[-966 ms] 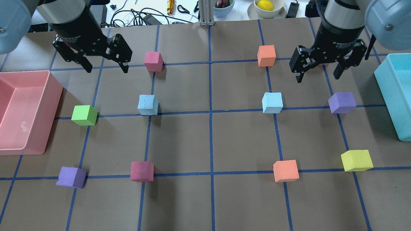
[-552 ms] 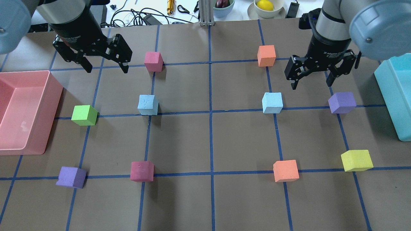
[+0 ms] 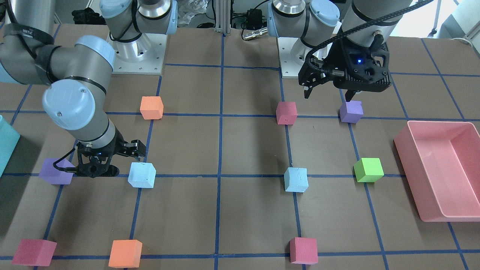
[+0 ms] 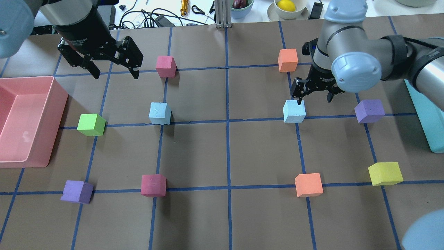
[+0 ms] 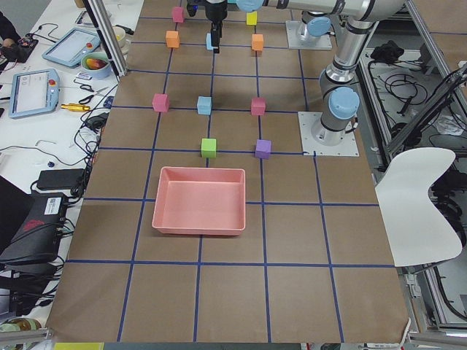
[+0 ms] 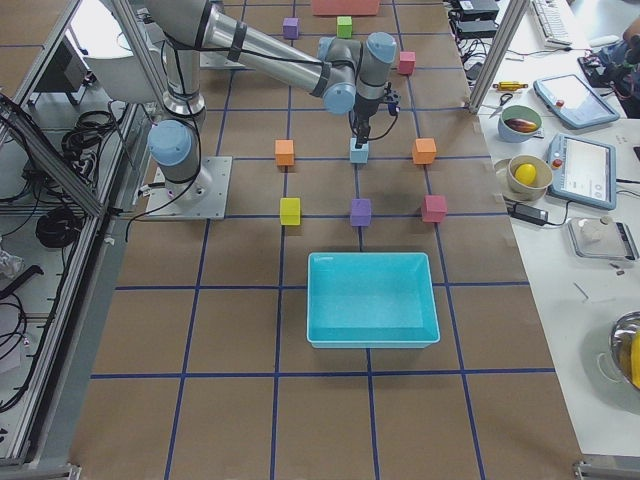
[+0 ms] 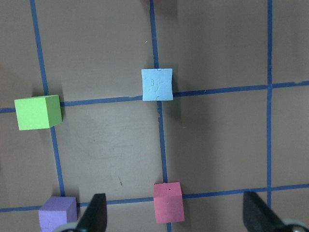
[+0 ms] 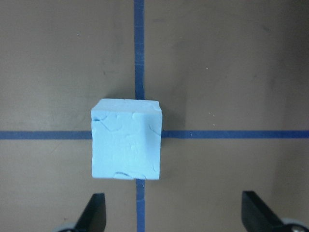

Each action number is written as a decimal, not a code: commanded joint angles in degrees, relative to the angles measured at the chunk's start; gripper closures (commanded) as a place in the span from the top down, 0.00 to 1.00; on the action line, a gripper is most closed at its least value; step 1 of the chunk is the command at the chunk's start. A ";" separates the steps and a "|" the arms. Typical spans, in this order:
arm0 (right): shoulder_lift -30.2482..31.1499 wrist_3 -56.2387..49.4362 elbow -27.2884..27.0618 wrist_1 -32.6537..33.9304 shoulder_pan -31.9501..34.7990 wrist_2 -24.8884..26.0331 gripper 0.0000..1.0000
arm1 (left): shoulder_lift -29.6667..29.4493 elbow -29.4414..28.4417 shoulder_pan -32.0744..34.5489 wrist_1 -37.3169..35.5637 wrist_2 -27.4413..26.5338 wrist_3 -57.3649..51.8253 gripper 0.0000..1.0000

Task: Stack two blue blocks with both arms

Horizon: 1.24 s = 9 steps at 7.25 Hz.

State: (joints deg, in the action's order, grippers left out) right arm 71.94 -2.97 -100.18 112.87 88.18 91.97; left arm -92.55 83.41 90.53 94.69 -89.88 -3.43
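Observation:
Two pale blue blocks sit on the brown table. One blue block (image 4: 160,113) is left of centre and also shows in the left wrist view (image 7: 157,84). The other blue block (image 4: 294,111) is right of centre. My right gripper (image 4: 314,99) is open and above and behind this block but not around it. Its fingertips (image 4: 299,101) are still well above the block. In the right wrist view the block (image 8: 126,145) lies ahead of the fingers, left of centre. My left gripper (image 4: 115,73) is open and empty. It is held high at the back left, apart from its block.
A pink bin (image 4: 57,104) stands at the left edge and a cyan bin (image 4: 421,104) at the right edge. A purple cube (image 4: 369,110) and an orange cube (image 4: 288,60) lie near my right gripper. A pink cube (image 4: 165,66) and a green cube (image 4: 91,124) lie near my left gripper.
My right arm has swung left and come down towards the right blue block, its gripper still open. My left arm and all the cubes have not moved.

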 commanded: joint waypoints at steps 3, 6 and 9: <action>-6.43 -0.37 -0.64 5.78 0.24 -6.81 1.00 | 0.00 0.00 0.00 -0.03 0.05 0.00 1.00; -6.98 -0.54 -2.38 6.92 0.15 -6.46 0.28 | 0.00 0.00 0.00 -0.03 0.14 0.00 1.00; -6.11 -0.46 -1.70 6.40 0.24 -1.66 0.00 | 0.00 0.00 0.00 -0.03 0.05 0.00 1.00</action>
State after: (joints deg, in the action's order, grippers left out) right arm 65.31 -3.48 -102.53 119.60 88.35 87.16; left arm -92.55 83.41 90.53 94.66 -89.82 -3.43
